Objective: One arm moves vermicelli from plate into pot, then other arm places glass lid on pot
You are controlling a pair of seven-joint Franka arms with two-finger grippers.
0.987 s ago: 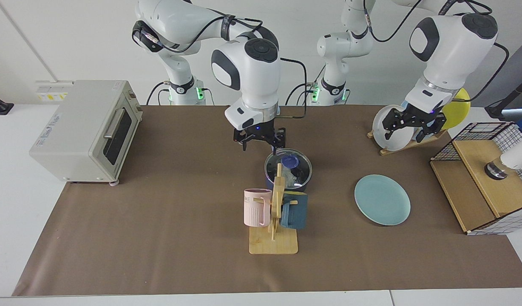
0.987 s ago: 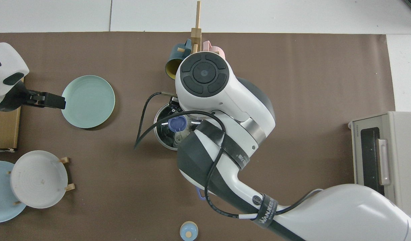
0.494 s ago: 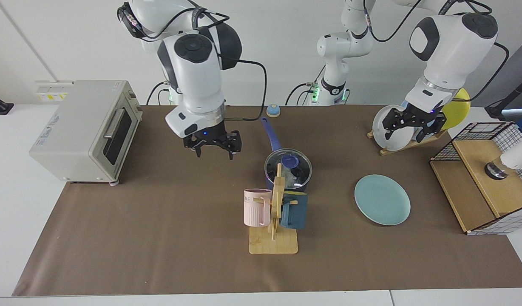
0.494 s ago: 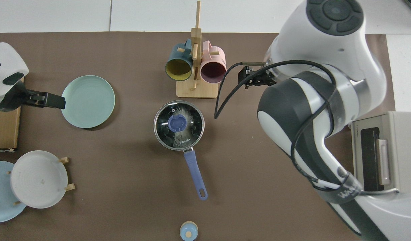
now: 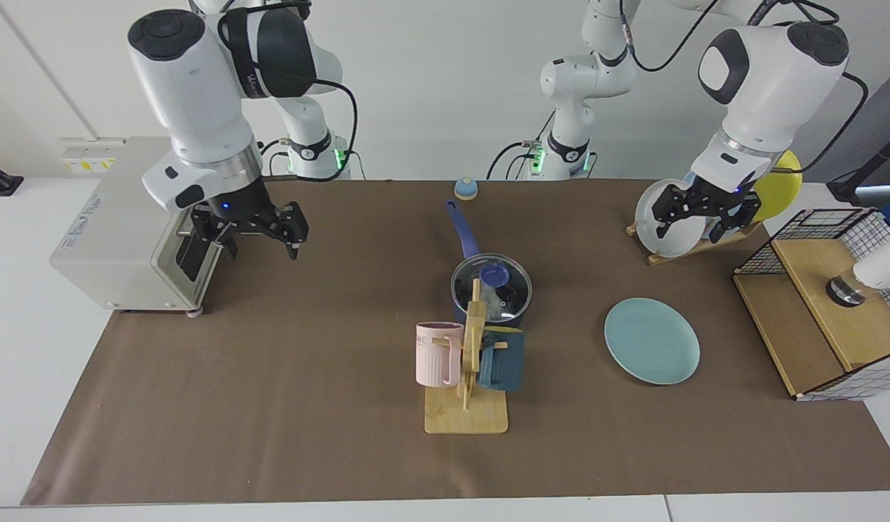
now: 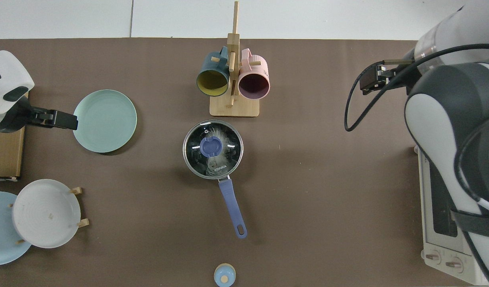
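Observation:
The pot (image 5: 488, 299) (image 6: 193, 159) stands mid-table, its blue handle (image 6: 231, 207) pointing toward the robots. The glass lid (image 5: 514, 281) (image 6: 232, 137) rests on it, blue knob (image 6: 211, 146) at its centre. The whitish vermicelli (image 6: 217, 160) shows through the glass inside the pot. The teal plate (image 5: 651, 341) (image 6: 105, 120) lies bare. My right gripper (image 5: 260, 243) hangs open and holding nothing in front of the toaster oven, far from the pot. My left gripper (image 5: 688, 228) (image 6: 55, 118) waits open by the plate rack, beside the teal plate.
A toaster oven (image 5: 126, 217) sits at the right arm's side. A wooden mug rack (image 5: 468, 377) with a pink mug (image 5: 438, 353) and a dark blue mug (image 5: 504, 360) stands just in front of the pot. A plate rack with a grey plate (image 6: 45, 213) and a wire-sided wooden box (image 5: 825, 304) stand near the left arm.
My right arm has swung away from over the pot toward the toaster oven, gripper open, with the lid staying on the pot. The left arm has not moved.

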